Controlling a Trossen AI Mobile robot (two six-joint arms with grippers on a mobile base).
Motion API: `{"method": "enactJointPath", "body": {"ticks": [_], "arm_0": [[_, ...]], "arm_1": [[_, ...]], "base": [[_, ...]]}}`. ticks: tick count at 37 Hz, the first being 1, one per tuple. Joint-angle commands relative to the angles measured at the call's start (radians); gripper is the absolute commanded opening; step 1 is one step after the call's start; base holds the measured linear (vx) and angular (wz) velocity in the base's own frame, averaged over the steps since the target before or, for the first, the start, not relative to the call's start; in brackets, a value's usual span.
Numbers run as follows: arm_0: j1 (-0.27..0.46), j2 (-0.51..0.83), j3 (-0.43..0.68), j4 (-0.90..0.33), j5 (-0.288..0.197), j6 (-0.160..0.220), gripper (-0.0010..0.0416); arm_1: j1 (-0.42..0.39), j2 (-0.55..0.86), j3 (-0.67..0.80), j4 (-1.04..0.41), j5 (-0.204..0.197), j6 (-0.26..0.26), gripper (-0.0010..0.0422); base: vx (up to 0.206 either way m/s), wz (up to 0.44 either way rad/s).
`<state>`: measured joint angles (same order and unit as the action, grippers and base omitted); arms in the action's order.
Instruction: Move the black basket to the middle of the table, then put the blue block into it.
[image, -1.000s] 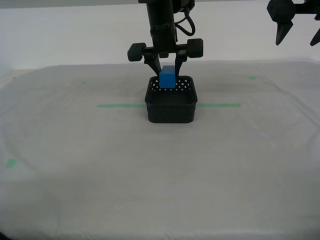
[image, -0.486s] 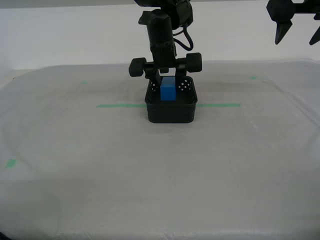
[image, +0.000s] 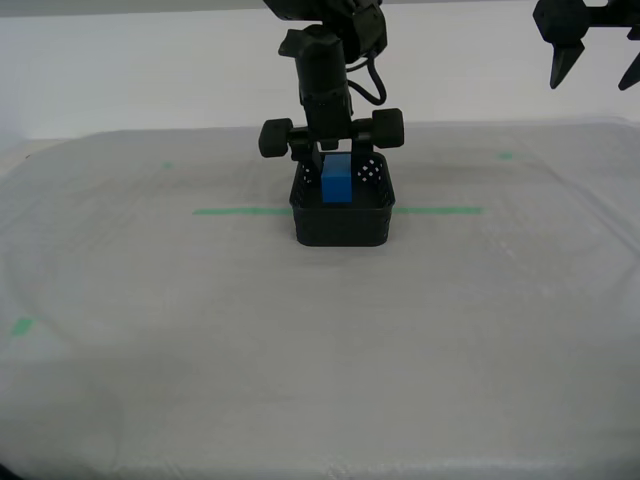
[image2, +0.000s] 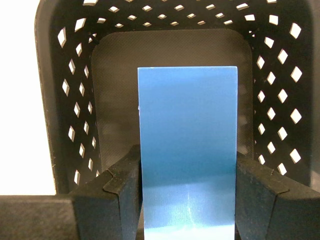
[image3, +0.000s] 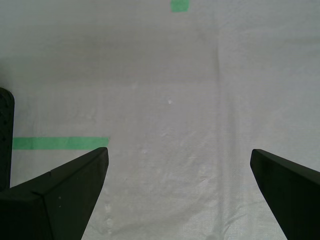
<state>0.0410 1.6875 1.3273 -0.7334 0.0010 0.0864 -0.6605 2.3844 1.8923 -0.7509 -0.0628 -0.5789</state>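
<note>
1. Cloth of the table (image: 320, 340) lies bare at the exterior view's near edge; the green tape line (image: 240, 211) runs across it further back and passes behind the black basket (image: 342, 225), which sits about mid-table.

2. Basket front wall is the nearest task surface. Its open mouth faces up, and in the second wrist view its perforated walls (image2: 280, 100) ring the floor on all sides.

3. Inside that mouth hangs the blue block (image: 337, 181), long axis level, a long face turned down to the basket floor. I judge the coming move turns on this: the block is straight over the floor, inside the rim, roughly centred between the side walls.

4. My second gripper (image: 335, 150) clamps the block from above, one finger on each long side (image2: 122, 180). Whether the block's underside touches the floor, I cannot tell.

5. My first gripper (image: 598, 70) hangs well apart at the exterior view's upper right, jaws spread wide with nothing between them, over bare cloth. The second is plainly the nearer one.
</note>
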Motion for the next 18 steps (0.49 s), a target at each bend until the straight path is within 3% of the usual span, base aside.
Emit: {"method": "enactJointPath", "body": {"ticks": [1, 18], "arm_0": [[0.001, 0.000, 0.001, 0.001, 0.000, -0.001, 0.0398], [0.001, 0.000, 0.001, 0.001, 0.000, -0.001, 0.0399]], "arm_1": [[-0.002, 0.000, 0.001, 0.002, -0.005, -0.005, 0.0046], [-0.003, 0.000, 0.001, 0.000, -0.004, 0.006, 0.0249]], "base": [[0.000, 0.000], [0.000, 0.000]]}}
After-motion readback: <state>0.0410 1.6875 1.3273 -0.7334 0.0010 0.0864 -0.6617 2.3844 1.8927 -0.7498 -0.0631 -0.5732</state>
